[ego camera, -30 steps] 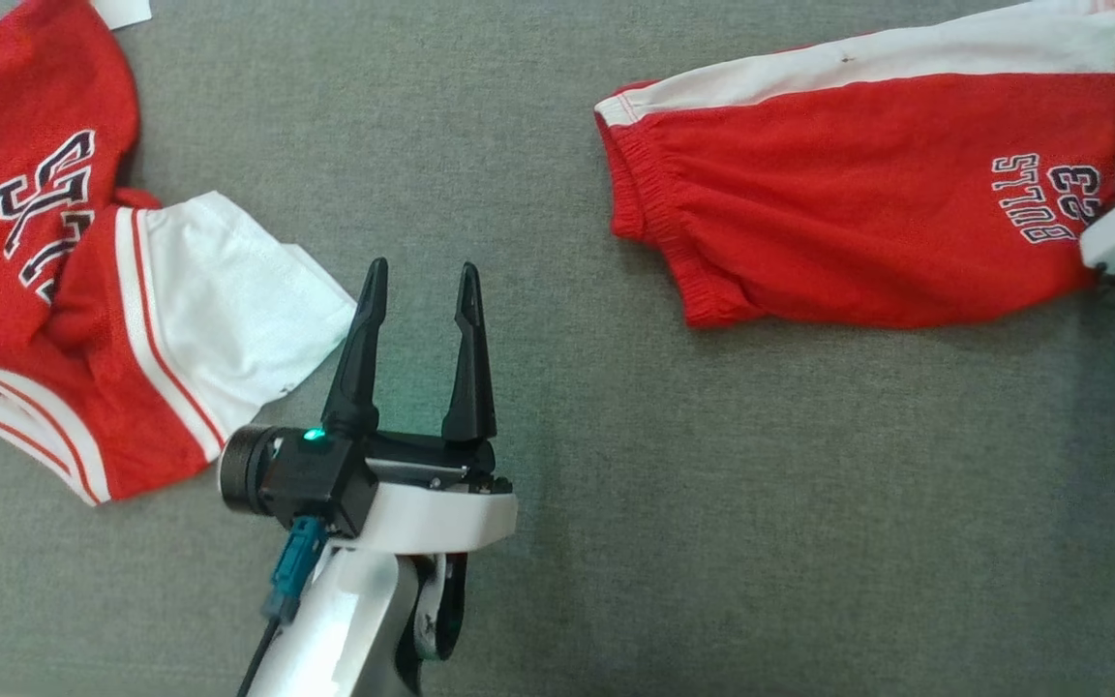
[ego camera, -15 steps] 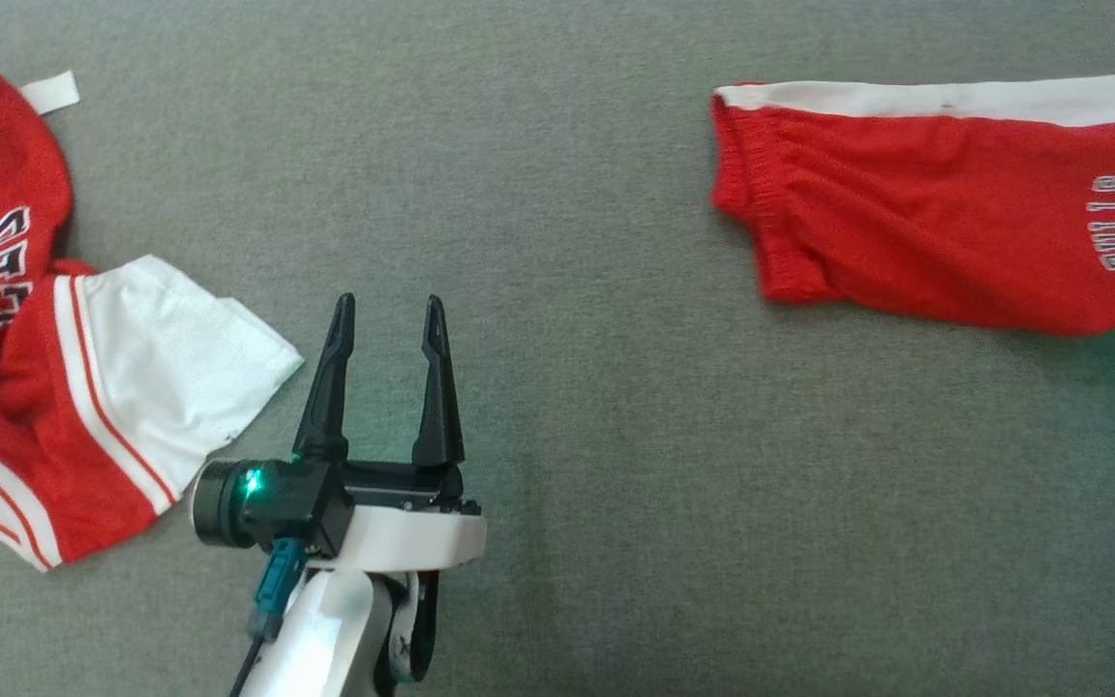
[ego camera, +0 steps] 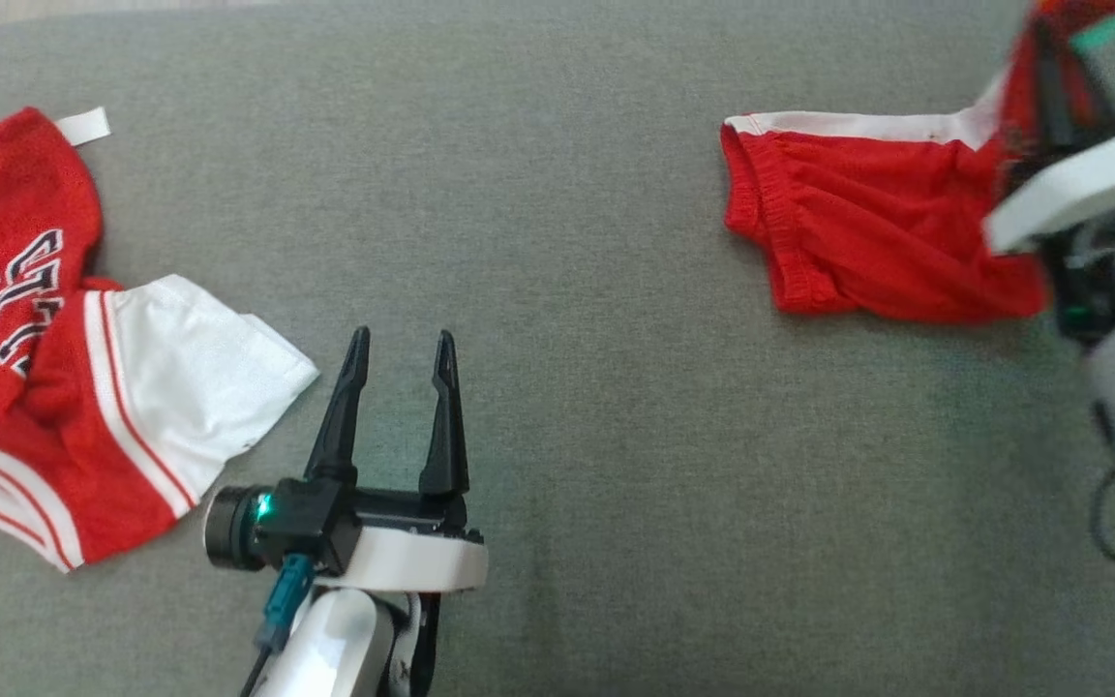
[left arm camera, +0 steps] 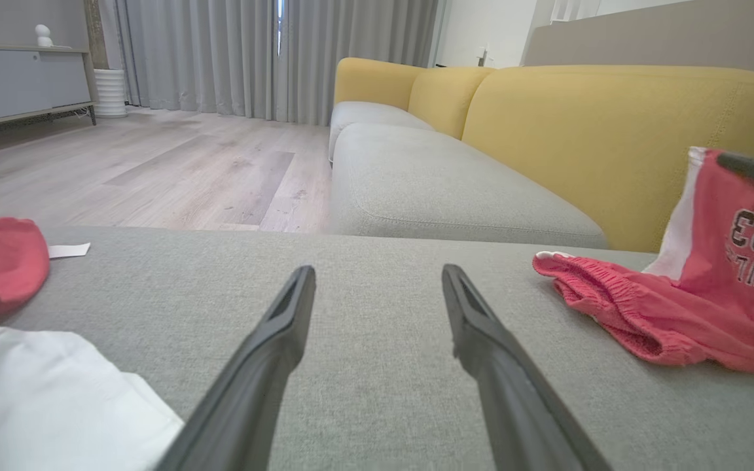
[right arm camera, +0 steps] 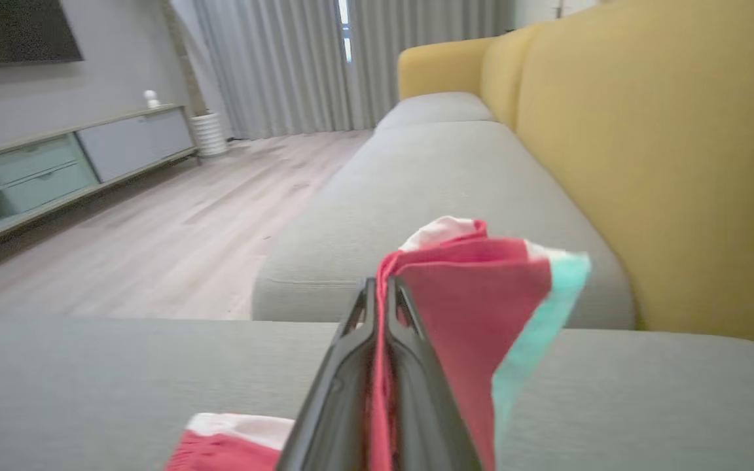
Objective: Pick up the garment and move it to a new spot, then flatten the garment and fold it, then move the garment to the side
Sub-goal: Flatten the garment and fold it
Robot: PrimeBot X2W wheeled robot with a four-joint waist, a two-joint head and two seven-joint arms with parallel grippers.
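Jersey (ego camera: pixel 35 407) lying crumpled at left of grey cushion (ego camera: pixel 557 194); soft, light, floppy, likely gripping best at sleeve (ego camera: pixel 199 368) edge. Left tool (ego camera: pixel 402 336) hovering spread beside sleeve; right tool (right arm camera: pixel 381 284) clamping red shorts (ego camera: pixel 867 252).

A second ago the red shorts (ego camera: pixel 858 252) lay spread flat on the grey cushion (ego camera: pixel 596 339), with the right end effector (right arm camera: pixel 380 288) low over their printed leg end. Its fingers have since pinched shut on that end and raised it. The cloth now slopes up into the grip, and the waistband end lies bunched on the cushion. The head camera has shifted too.
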